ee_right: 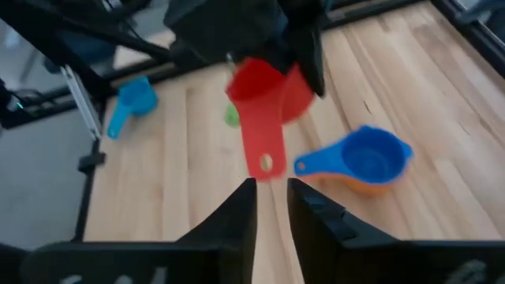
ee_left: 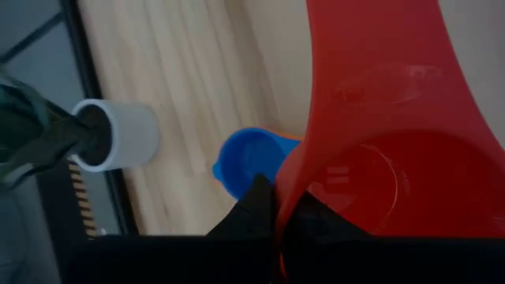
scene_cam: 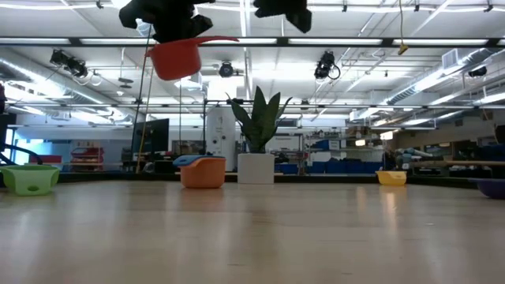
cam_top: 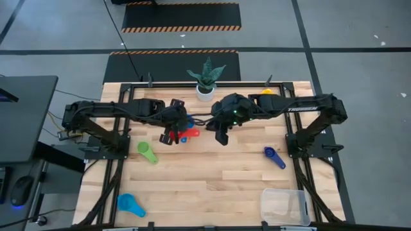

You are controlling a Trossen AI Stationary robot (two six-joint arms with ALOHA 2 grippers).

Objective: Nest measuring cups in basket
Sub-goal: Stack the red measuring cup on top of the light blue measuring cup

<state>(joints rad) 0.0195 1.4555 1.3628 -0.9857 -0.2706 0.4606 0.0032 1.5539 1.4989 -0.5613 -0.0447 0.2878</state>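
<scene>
My left gripper (scene_cam: 170,28) is shut on the red measuring cup (scene_cam: 175,57) and holds it high above the table. The cup's flat handle (ee_right: 260,142) points toward my right gripper (ee_right: 272,197). That gripper is open, its fingertips just short of the handle's end and not touching it. The blue cup (ee_right: 364,155) sits nested in the orange cup (scene_cam: 203,172) on the table below. Green (cam_top: 148,152), light blue (cam_top: 130,204), navy (cam_top: 274,156) and yellow (cam_top: 266,93) cups lie apart. The clear basket (cam_top: 284,205) stands at the near right corner. My left gripper pinches the red cup's bowl wall (ee_left: 286,197) at the rim, on the side toward the plant. The wall's edge runs between the two fingers (ee_left: 254,213). The cup is lifted clear and sits about upright, with its handle (scene_cam: 225,39) level and pointing away from the gripper.
A white plant pot (cam_top: 205,92) stands at the table's far edge, between the two arms. The arms' black frames (cam_top: 302,144) run along both sides. Bare wood (cam_top: 212,179) lies between the cups and the basket.
</scene>
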